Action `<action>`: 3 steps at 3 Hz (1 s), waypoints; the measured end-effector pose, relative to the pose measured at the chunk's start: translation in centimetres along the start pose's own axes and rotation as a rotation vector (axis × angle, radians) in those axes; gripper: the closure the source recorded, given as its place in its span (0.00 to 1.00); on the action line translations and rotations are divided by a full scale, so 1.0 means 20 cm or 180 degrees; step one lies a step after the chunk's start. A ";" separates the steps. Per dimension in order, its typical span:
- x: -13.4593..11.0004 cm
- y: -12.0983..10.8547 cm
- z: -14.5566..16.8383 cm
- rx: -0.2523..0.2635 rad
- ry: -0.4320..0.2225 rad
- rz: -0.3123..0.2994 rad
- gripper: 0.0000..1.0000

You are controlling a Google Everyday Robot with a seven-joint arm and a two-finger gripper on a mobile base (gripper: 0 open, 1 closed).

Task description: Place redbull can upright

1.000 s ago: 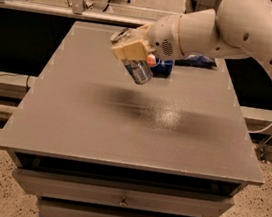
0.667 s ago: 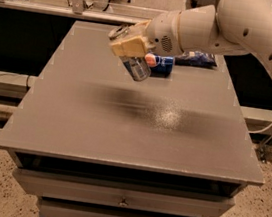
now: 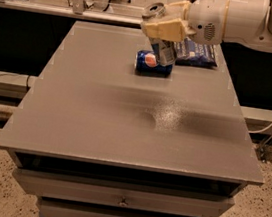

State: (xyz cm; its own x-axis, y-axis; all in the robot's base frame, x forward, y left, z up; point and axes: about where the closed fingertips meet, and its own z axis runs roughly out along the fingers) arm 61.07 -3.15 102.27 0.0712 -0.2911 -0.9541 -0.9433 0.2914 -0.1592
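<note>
My gripper [image 3: 163, 27] is over the far middle of the grey table [image 3: 124, 119], shut on the slim silver-and-blue redbull can [image 3: 159, 35]. The can hangs in the air, close to upright and leaning a little, its shiny top [image 3: 153, 10] up and to the left, its lower end [image 3: 166, 56] just above the Pepsi can. The cream fingers [image 3: 160, 29] cover the can's upper part.
A shorter dark blue Pepsi can [image 3: 153, 64] lies on its side just below the held can. A dark blue snack bag [image 3: 197, 52] lies at the far right, behind the gripper. The white arm [image 3: 239, 21] reaches in from the upper right.
The gripper has lifted and moved to the right with the can. The can has turned a little and now leans less.
</note>
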 end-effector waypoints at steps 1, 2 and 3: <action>0.03 -0.04 -0.10 -0.0002 -0.0251 0.0056 1.00; 0.18 -0.05 -0.16 -0.0049 -0.0440 0.0254 1.00; 0.25 -0.05 -0.21 -0.0083 -0.0516 0.0331 1.00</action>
State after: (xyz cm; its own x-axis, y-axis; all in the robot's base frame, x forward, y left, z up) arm 61.10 -8.69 98.71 0.0221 -0.1092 -0.9938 -0.9562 0.2880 -0.0529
